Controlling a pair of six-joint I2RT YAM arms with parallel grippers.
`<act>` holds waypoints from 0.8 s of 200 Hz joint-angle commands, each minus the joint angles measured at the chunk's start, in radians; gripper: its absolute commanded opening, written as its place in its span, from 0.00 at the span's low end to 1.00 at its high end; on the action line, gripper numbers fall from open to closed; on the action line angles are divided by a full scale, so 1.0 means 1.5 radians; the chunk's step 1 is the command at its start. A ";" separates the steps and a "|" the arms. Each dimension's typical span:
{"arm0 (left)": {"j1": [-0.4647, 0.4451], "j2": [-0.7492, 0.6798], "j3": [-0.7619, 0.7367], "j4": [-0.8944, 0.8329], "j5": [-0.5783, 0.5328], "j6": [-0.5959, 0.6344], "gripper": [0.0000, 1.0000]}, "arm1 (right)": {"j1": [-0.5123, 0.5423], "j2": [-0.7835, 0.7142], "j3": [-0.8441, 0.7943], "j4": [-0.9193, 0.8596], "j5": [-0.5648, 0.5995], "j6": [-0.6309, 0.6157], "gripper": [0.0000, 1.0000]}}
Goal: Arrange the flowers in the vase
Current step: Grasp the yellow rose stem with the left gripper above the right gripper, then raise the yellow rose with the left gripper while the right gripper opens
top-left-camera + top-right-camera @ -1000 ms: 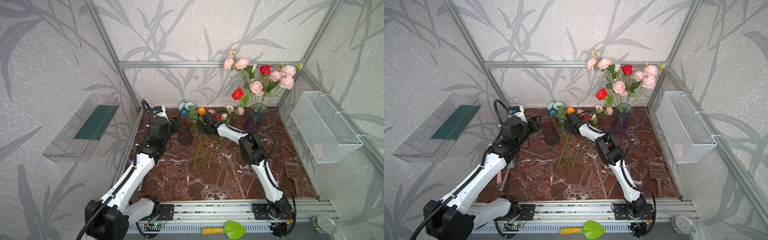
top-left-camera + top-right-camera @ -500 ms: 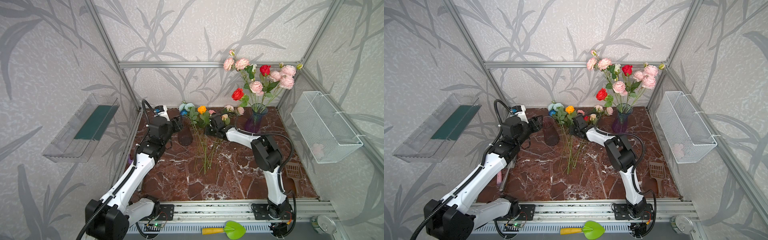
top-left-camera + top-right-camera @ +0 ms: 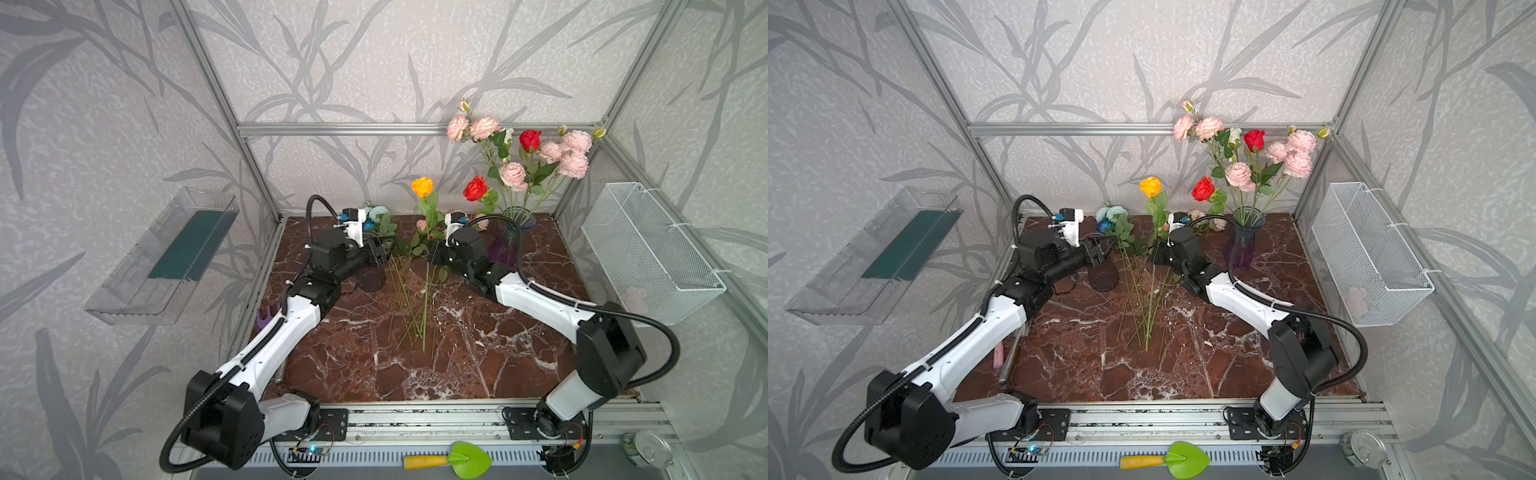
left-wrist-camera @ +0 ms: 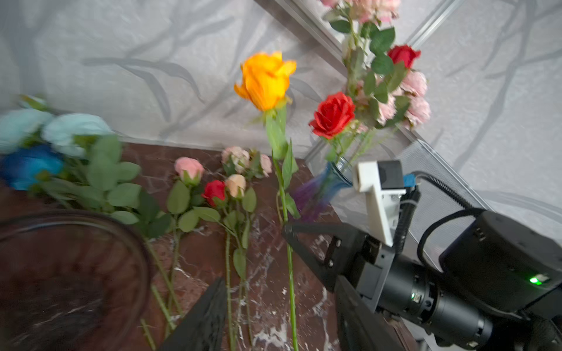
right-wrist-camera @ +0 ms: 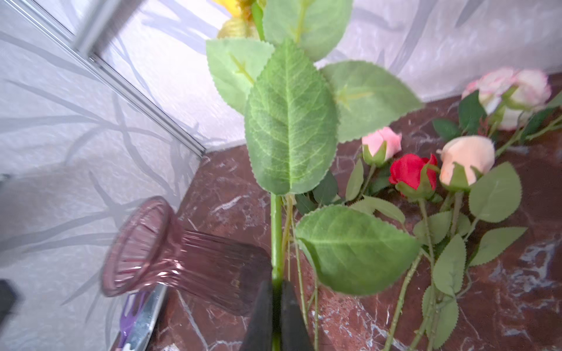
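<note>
At the back of the marble table (image 3: 457, 353), the right gripper (image 5: 275, 287) pinched the orange rose (image 3: 422, 186) upright by its stem, the bloom cut off in the right wrist view. The left gripper (image 3: 1098, 251) sat at the dark vase (image 3: 1102, 278), with both fingers in sight and open. Other flowers (image 4: 214, 190) lay flat on the table.

Both top views look down from high at the front edge, far back, over the whole counter (image 3: 457, 361) toward the rear wall, so they share nearly all of the scene. My left wrist camera sits low and close above the counter, facing across at my right tool (image 4: 287, 232) and the orange rose (image 4: 264, 82) in it. My right wrist camera looks along that tool from right against the same stem, and both wrist views share the loose flowers (image 5: 413, 173) lying behind.
</note>
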 commanded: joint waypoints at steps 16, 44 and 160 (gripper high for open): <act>-0.039 0.019 0.019 0.069 0.161 -0.008 0.61 | 0.020 -0.096 -0.043 0.120 -0.003 0.032 0.00; -0.070 0.022 0.023 0.057 0.198 0.021 0.63 | 0.039 -0.123 -0.052 0.135 -0.012 0.036 0.00; -0.107 0.000 0.003 0.037 0.100 0.065 0.00 | 0.071 -0.160 -0.051 0.112 -0.039 0.052 0.00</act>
